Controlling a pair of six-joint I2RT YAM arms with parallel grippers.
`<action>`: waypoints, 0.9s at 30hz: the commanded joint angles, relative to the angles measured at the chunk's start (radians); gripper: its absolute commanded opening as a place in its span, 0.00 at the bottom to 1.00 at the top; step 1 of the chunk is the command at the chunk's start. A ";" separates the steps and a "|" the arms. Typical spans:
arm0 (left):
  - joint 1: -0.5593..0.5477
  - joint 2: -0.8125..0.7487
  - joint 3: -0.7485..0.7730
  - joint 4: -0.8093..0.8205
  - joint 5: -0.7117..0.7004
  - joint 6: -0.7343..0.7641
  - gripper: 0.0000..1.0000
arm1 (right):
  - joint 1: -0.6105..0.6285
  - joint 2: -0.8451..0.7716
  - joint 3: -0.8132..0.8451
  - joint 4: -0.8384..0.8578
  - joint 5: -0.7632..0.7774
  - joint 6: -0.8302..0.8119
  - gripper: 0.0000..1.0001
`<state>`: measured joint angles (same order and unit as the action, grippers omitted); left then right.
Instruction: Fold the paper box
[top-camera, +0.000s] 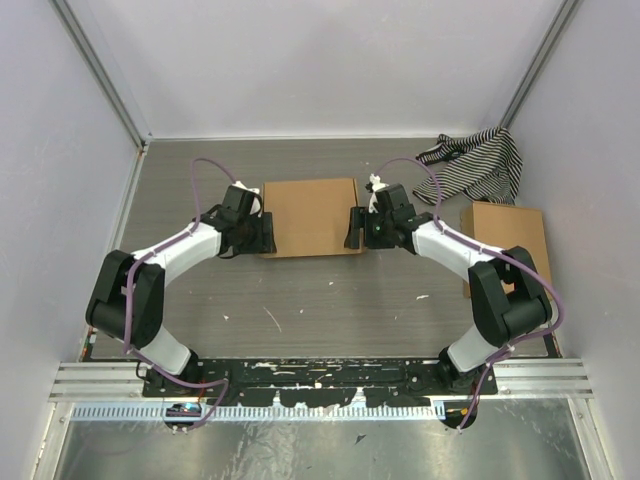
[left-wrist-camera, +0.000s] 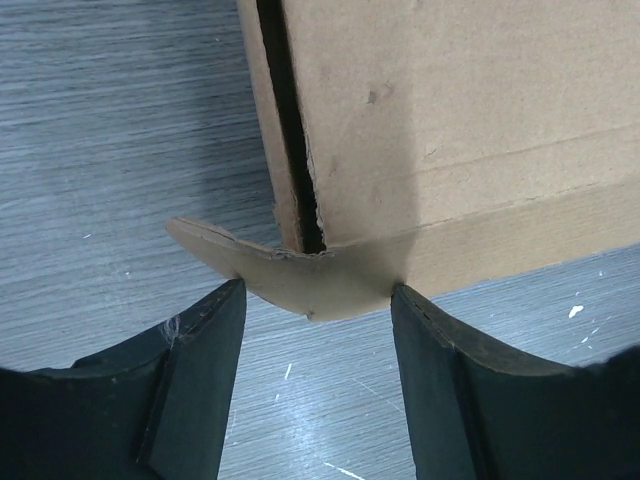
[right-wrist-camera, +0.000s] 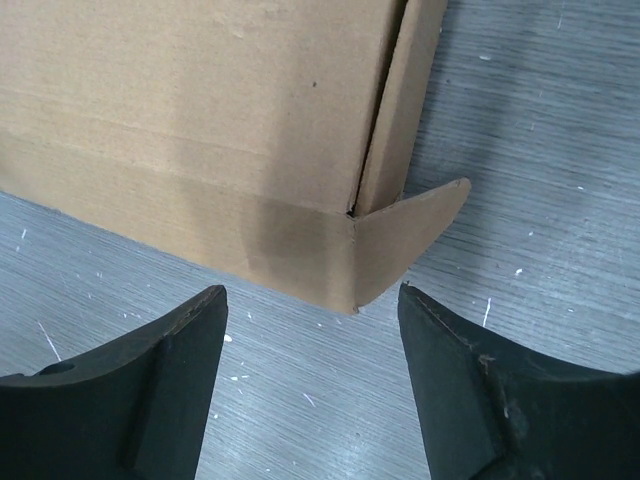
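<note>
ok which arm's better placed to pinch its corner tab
Left, probably. The left gripper is open with the paper box's tab between its fingertips; the right gripper, also open, has its tab beyond them.

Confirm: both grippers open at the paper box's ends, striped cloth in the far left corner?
Wrong corner: the top external view shows the striped cloth in the far right corner. The left gripper and right gripper are indeed open at the ends of the paper box.

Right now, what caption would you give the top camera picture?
Left gripper and right gripper open at either end of the paper box; striped cloth in far corner.
</note>
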<state>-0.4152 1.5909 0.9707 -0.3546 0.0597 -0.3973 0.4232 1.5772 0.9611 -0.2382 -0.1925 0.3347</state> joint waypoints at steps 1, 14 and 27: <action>-0.004 -0.004 -0.025 0.060 0.010 0.004 0.66 | 0.001 -0.020 -0.023 0.063 -0.008 -0.020 0.75; -0.004 -0.015 -0.040 0.098 0.077 0.000 0.64 | 0.001 -0.013 -0.053 0.144 -0.063 -0.019 0.77; -0.004 -0.048 0.035 -0.047 0.181 -0.001 0.43 | 0.007 -0.066 -0.003 0.028 -0.084 -0.008 0.58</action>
<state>-0.4145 1.5867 0.9451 -0.3283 0.1844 -0.3962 0.4232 1.5768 0.9043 -0.1734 -0.2554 0.3241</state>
